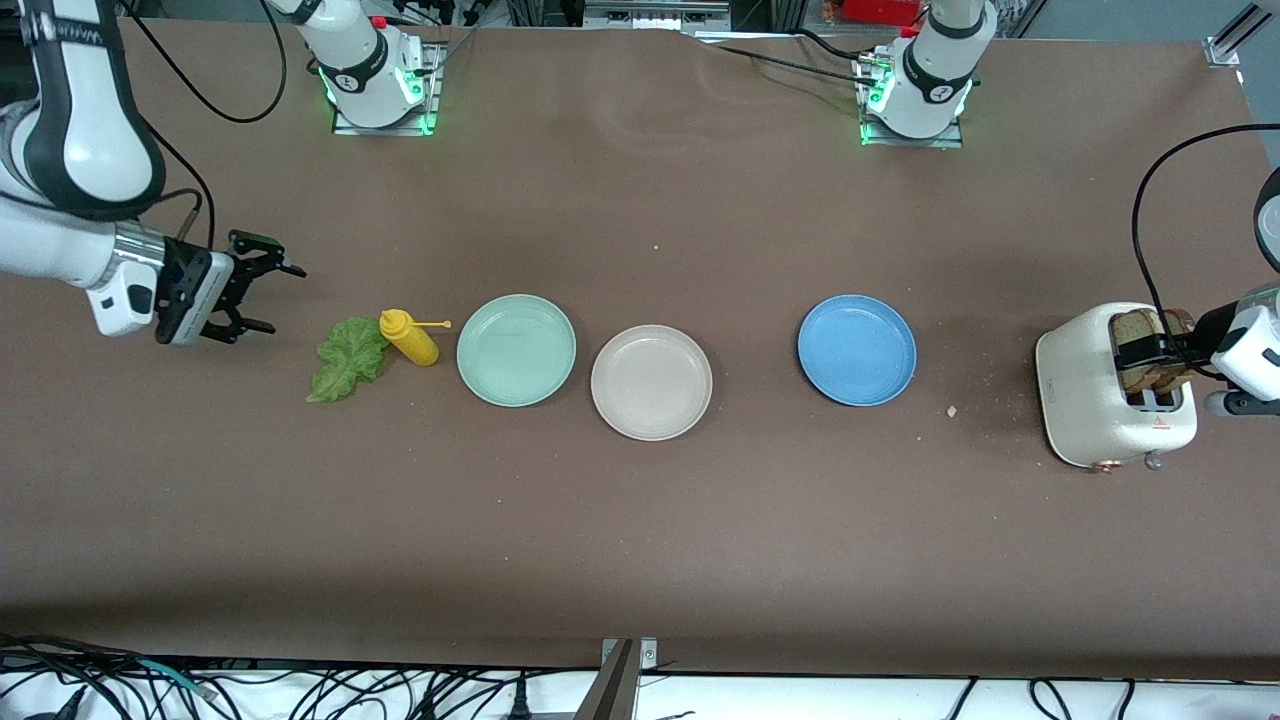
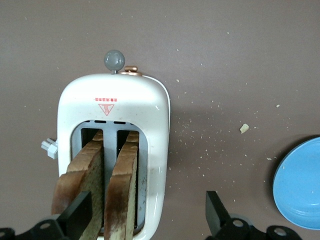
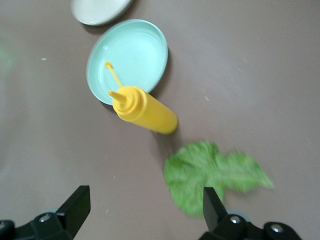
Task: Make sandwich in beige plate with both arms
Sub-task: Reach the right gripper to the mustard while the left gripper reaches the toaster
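Note:
Two tan bread slices stand upright in the slots of a white toaster at the left arm's end of the table. My left gripper is open just over them. In the left wrist view its fingers straddle the right slice and the toaster's wall. A green lettuce leaf lies flat on the table toward the right arm's end. My right gripper is open and empty above the table beside the leaf. The beige plate is empty mid-table.
A yellow squeeze bottle stands upright between the leaf and an empty mint-green plate. An empty blue plate sits between the beige plate and the toaster. Crumbs lie near the toaster.

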You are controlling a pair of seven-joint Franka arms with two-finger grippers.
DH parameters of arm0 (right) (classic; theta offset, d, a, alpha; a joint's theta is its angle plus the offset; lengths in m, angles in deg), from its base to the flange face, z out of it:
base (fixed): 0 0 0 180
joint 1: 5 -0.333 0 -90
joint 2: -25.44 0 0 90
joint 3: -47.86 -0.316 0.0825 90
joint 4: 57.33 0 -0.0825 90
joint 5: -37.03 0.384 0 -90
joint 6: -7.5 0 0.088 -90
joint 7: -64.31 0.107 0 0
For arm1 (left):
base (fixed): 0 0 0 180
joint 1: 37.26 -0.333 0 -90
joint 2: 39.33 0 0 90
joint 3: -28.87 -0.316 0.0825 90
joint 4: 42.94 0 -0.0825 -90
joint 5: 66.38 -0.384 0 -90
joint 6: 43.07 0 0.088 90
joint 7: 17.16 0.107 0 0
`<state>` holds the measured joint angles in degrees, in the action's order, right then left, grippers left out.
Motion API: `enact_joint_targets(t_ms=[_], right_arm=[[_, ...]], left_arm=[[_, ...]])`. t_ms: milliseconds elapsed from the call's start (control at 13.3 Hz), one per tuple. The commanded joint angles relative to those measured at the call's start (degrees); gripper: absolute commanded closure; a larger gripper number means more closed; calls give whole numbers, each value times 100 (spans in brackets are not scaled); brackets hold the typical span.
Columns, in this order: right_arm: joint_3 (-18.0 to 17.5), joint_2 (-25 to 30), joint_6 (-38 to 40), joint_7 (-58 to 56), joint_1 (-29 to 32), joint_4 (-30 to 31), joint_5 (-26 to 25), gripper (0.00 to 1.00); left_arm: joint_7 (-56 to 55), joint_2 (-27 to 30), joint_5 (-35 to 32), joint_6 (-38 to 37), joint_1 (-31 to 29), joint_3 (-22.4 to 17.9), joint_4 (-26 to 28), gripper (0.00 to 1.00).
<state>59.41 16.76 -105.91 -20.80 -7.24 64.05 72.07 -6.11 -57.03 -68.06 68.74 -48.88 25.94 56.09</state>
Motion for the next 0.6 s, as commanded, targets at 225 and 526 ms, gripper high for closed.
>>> enact_joint_targets(t_ms=[225,526], right_arm=[[49,-1442,504,-3370,469,-281,1752,0],[32,-2285,1486,-4170,487,-1009,2392,0]], left_arm=[[108,-58,-79,377,-95,38,292,4],[91,-93,-105,333,-200,21,310,60]])
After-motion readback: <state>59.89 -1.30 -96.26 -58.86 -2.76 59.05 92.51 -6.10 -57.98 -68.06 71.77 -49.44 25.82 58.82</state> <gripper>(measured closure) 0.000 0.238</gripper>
